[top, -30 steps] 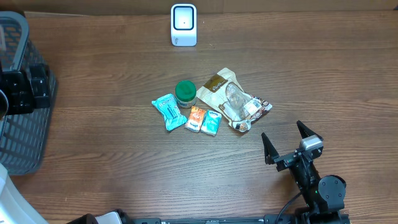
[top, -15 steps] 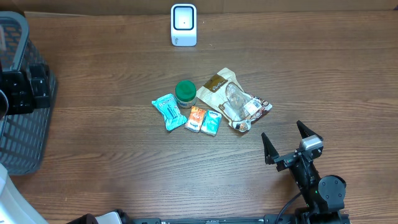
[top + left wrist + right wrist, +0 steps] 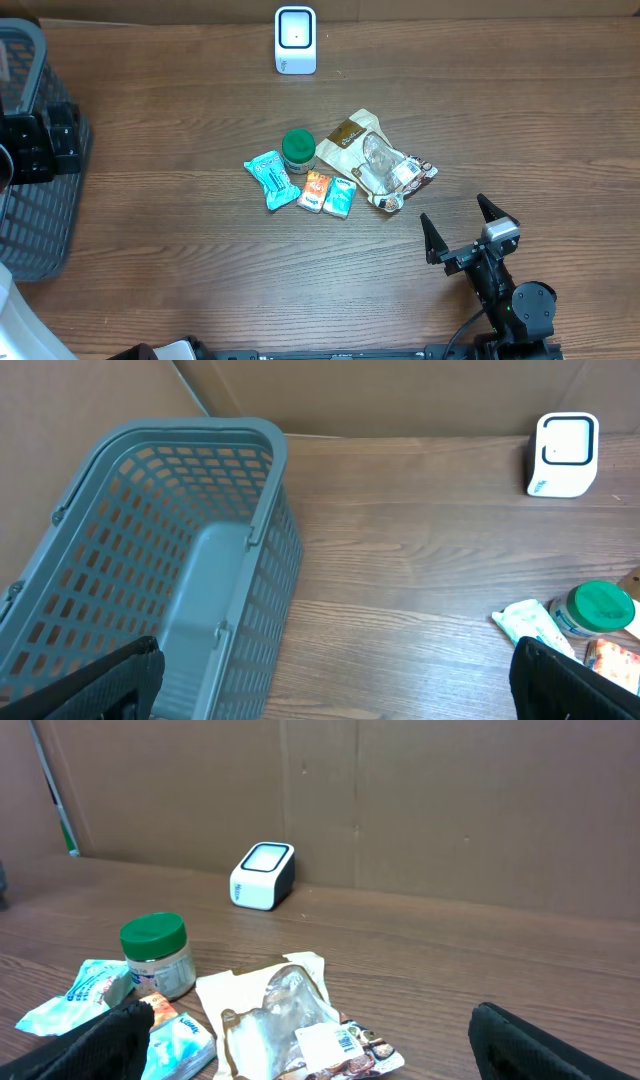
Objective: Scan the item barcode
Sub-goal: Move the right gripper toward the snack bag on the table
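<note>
The wooden counter has a grey basket at its 9 o'clock edge, with the left fingers spread wide by it. At 5 o'clock the right fingers stand wide apart, holding nothing. Mid-counter lies a crumpled snack bag, its barcode label up. The white scanner is towards 12 o'clock. A green-lidded jar, a teal packet and an orange sachet sit at the bag's 9 o'clock.

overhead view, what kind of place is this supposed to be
Probably a mock shop checkout on a wooden table: a white barcode scanner stands at the far edge, a grey shopping basket sits at one side, and small packaged groceries lie clustered mid-table. Cardboard walls suggest a test setup.
</note>
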Robot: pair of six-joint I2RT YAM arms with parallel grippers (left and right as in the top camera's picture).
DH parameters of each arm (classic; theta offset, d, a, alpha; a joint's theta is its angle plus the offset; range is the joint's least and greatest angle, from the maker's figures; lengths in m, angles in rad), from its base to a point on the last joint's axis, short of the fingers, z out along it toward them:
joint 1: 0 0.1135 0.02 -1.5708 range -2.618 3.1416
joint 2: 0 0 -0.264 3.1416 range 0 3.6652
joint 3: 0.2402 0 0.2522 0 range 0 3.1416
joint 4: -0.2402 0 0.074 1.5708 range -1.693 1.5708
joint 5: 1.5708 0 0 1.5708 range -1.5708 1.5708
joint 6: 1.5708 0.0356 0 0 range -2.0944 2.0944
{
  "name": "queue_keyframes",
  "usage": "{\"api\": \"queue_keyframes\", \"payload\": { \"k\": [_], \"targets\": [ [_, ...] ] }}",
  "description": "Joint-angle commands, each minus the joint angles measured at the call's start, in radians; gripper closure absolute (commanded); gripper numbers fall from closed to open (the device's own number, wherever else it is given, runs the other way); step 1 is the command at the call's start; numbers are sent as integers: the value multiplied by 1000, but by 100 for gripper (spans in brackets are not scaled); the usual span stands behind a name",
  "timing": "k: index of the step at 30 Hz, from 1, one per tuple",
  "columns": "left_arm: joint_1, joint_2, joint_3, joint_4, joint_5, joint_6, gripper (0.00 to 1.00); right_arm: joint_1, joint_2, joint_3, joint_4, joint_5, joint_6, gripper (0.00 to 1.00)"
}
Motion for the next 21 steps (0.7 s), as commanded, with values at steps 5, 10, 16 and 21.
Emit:
{"api": "queue_keyframes", "payload": {
  "k": [5, 10, 16, 21],
  "targets": [
    [4, 3, 2, -2, 18, 15, 0, 4, -12, -10, 40, -127, 35, 0],
    [4, 3, 2, -2, 18, 15, 0, 4, -10, 62, -50, -181, 191, 0],
    [4, 3, 2, -2, 18, 15, 0, 4, 48, 246, -184, -217, 190, 0],
    [4, 3, 2, -2, 18, 15, 0, 4, 185, 466, -322, -221, 190, 0]
  ]
}}
